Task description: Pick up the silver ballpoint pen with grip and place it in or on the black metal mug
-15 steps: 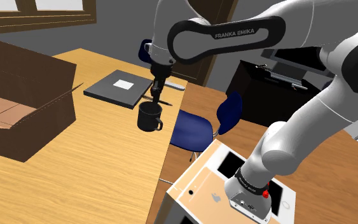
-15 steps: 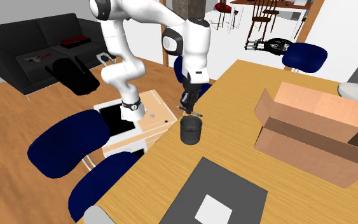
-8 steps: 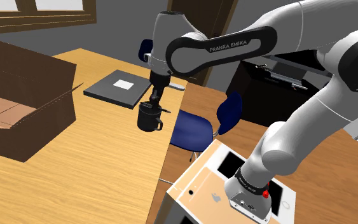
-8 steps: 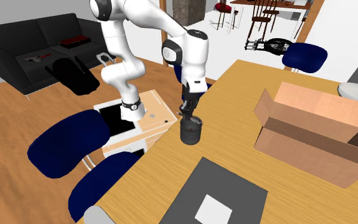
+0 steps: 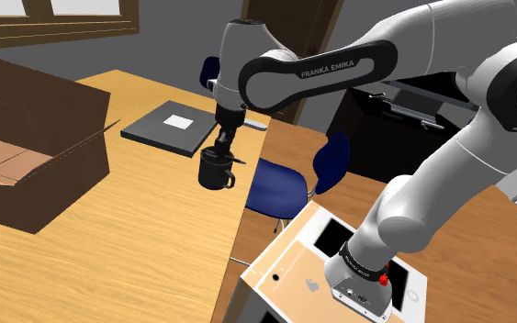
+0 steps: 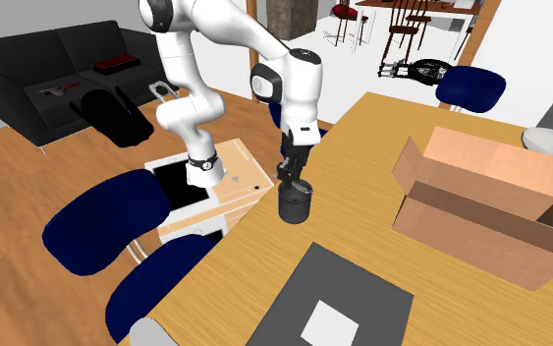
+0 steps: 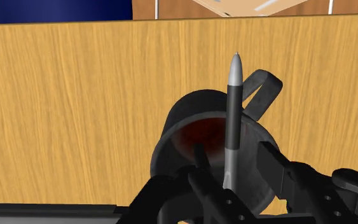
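Observation:
A black mug (image 5: 215,174) (image 6: 294,204) (image 7: 184,121) stands upright near the wooden table's edge, with its handle on the side away from the hand. The silver pen with a black grip (image 7: 234,108) lies across the mug's opening, its pointed end past the rim beside the handle. In the shoulder view the pen's end (image 5: 238,158) pokes out past the rim towards that view's right. My gripper (image 5: 219,142) (image 6: 292,169) (image 7: 231,159) hangs straight down right over the mug. Its fingers (image 7: 269,162) stand apart on either side of the pen with a small gap on each side.
An open cardboard box (image 5: 27,156) (image 6: 480,197) sits further along the table. A dark flat pad with a white label (image 5: 174,127) (image 6: 343,295) lies behind the mug. Blue chairs (image 5: 279,183) (image 6: 107,226) stand just off the table's edge, and my stand (image 5: 339,266) is beyond them.
The gripper has come down with the pen from above the mug to its rim. Over the last half second it has hardly moved.

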### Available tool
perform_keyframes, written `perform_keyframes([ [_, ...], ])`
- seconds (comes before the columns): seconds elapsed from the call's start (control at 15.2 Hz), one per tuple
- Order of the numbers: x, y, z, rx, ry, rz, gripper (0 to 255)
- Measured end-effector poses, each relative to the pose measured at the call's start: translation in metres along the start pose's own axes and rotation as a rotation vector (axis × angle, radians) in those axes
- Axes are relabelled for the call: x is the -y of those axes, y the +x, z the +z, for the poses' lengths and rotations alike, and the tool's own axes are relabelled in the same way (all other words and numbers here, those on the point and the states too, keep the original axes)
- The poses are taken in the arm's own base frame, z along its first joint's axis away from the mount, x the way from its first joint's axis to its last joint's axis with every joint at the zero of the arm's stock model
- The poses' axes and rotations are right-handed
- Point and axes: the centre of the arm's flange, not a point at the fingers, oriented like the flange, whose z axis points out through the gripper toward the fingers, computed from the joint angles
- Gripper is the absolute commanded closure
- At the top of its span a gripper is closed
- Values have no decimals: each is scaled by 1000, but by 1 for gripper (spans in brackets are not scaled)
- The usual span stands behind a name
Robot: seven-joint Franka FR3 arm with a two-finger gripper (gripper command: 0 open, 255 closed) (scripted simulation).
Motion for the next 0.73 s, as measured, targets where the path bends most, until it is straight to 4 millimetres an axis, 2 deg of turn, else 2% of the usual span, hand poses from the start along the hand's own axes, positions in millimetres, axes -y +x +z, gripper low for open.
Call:
perform_keyframes([
  [0.33, 0, 0, 0, 0, 0, 0, 0],
  [0.59, 2, 1, -38, -1, 0, 0, 0],
  [0.73, 0, 0, -47, -1, 0, 0, 0],
])
